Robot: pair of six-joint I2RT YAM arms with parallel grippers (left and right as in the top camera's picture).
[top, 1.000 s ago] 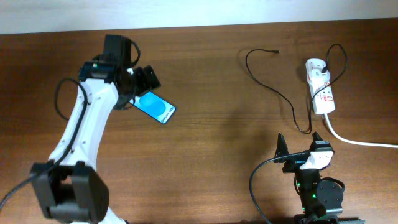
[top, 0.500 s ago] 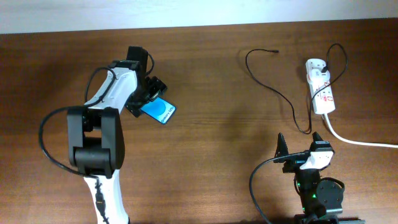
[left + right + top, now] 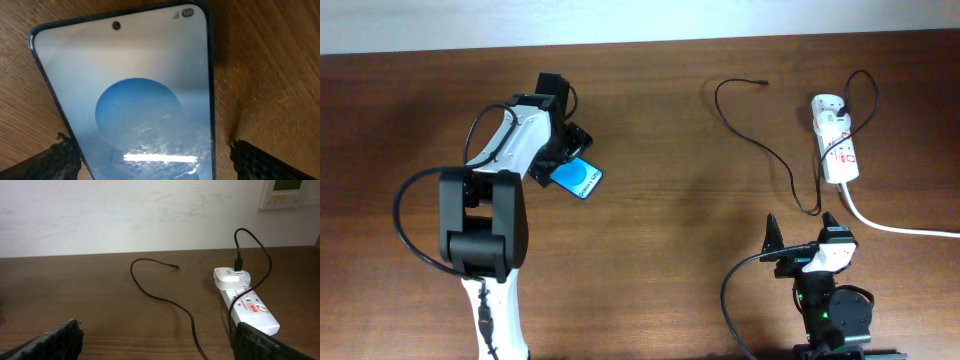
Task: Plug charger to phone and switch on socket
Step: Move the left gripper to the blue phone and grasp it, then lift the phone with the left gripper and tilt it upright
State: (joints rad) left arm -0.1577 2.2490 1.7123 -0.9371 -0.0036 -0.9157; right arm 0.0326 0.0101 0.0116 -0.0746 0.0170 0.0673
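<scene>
left gripper [image 3: 563, 160] astride phone [image 3: 580, 179], charger [image 3: 718, 98] — well apart

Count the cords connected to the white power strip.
2. The thin black charger cable runs from the white plug block at the socket's far end; the thick white cord leaves its near end, running right. None appears hidden.

Brown wood table [image 3: 660, 200] carries 3 things. The phone [image 3: 576, 178] lies flat, screen up, right under L gripper [image 3: 162, 162], btwn its spread fingers. Thin black charger [image 3: 165, 300] loops ahead of R gripper [image 3: 160, 340]. White socket [image 3: 247, 305] sits ahead-right w/ thick white cord [image 3: 890, 225].
</scene>
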